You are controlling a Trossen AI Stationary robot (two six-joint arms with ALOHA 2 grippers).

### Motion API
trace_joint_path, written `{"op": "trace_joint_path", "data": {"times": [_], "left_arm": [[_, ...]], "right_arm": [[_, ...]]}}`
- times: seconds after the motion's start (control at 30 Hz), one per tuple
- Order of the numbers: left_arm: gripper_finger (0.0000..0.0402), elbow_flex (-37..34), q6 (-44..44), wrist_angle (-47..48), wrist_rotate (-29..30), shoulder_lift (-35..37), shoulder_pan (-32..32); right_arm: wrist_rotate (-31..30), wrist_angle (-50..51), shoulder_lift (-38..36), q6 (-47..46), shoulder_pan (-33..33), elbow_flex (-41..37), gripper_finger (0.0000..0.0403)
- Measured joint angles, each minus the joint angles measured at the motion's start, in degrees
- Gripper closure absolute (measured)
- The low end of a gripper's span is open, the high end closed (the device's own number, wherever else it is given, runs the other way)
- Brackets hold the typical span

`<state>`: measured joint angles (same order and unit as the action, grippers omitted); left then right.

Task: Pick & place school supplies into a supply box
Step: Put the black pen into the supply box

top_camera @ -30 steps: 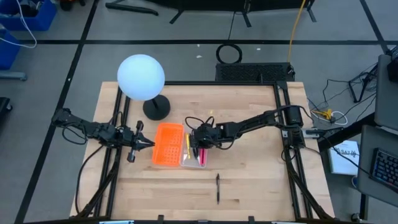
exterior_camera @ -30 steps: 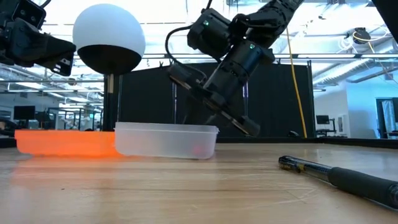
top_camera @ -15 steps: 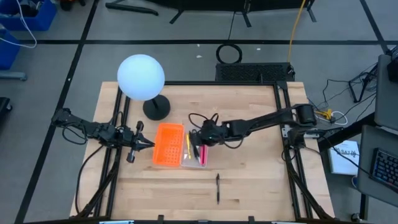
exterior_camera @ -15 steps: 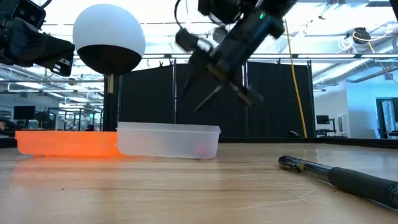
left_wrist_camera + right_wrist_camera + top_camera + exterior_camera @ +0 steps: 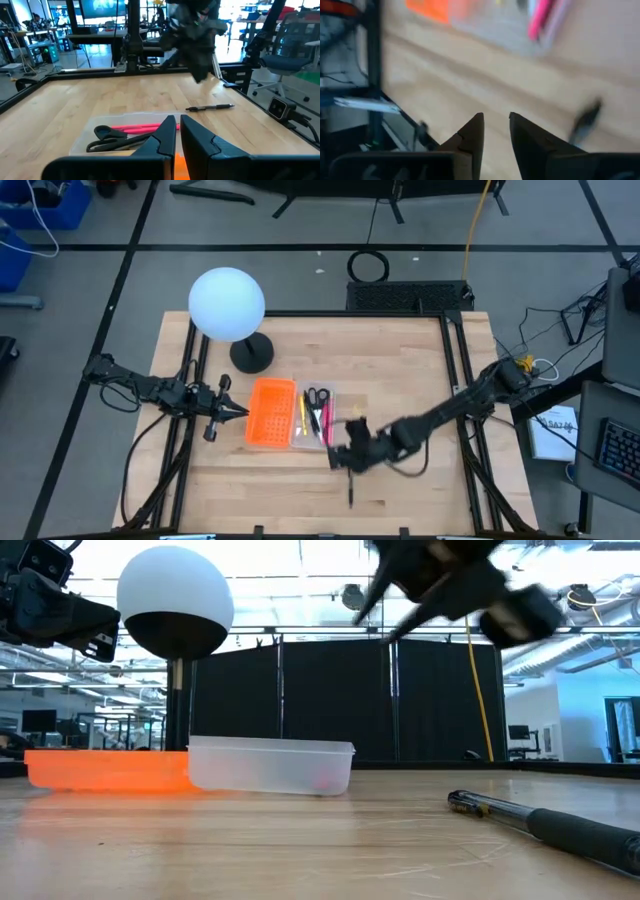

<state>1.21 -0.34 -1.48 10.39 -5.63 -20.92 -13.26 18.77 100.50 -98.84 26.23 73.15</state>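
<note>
The supply box (image 5: 315, 420), a clear shallow tray, holds black-handled scissors (image 5: 317, 396), a yellow pencil (image 5: 302, 415) and a pink pen (image 5: 323, 426); the left wrist view also shows the scissors (image 5: 110, 139) and the pink pen (image 5: 142, 129). A black pen (image 5: 350, 485) lies flat on the wood toward the near edge. My right gripper (image 5: 348, 458) hangs open above that pen's far end, well off the table (image 5: 385, 610), with nothing between its fingers (image 5: 496, 122). My left gripper (image 5: 240, 411) waits shut at the table's left, level, beside the orange tray (image 5: 270, 412).
An orange tray (image 5: 105, 768) sits against the supply box's left side. A white globe lamp (image 5: 227, 303) on a black base (image 5: 251, 355) stands at the far left. Bare wood lies to the right and along the near edge around the black pen (image 5: 540, 820).
My right gripper stood low over the supply box, spread its fingers there, then rose and swung toward the table's near edge, over the black pen. The scissors now show lying in the box.
</note>
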Motion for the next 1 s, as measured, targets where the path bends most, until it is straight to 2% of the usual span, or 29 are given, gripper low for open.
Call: {"op": "trace_joint_path", "data": {"times": [0.13,0.3,0.43,0.63,0.7,0.8,1.0], "left_arm": [[0.0366,0.0,0.0,0.0,0.0,0.0,0.0],[0.0366,0.0,-0.1,0.0,0.1,0.0,0.0],[0.0366,0.0,-0.1,0.0,0.1,0.0,0.0],[0.0366,0.0,0.0,0.0,0.1,0.0,0.0],[0.0366,0.0,0.0,0.0,0.1,0.0,0.0],[0.0366,0.0,0.0,0.0,0.1,0.0,0.0],[0.0366,0.0,-0.1,0.0,0.1,0.0,0.0]], "right_arm": [[0.6,0.6,4.5,-2.6,3.4,4.4,0.0347],[1.7,7.9,10.8,-2.3,5.2,15.2,0.0396],[4.3,15.1,15.4,-2.6,6.3,26.4,0.0401],[11.0,31.1,22.1,-9.9,7.8,40.0,0.0403],[14.3,36.6,23.1,-11.4,7.8,41.6,0.0403],[15.2,42.6,23.2,-11.0,6.9,41.1,0.0403],[14.9,41.1,23.2,-2.1,4.0,39.4,0.0388]]}}
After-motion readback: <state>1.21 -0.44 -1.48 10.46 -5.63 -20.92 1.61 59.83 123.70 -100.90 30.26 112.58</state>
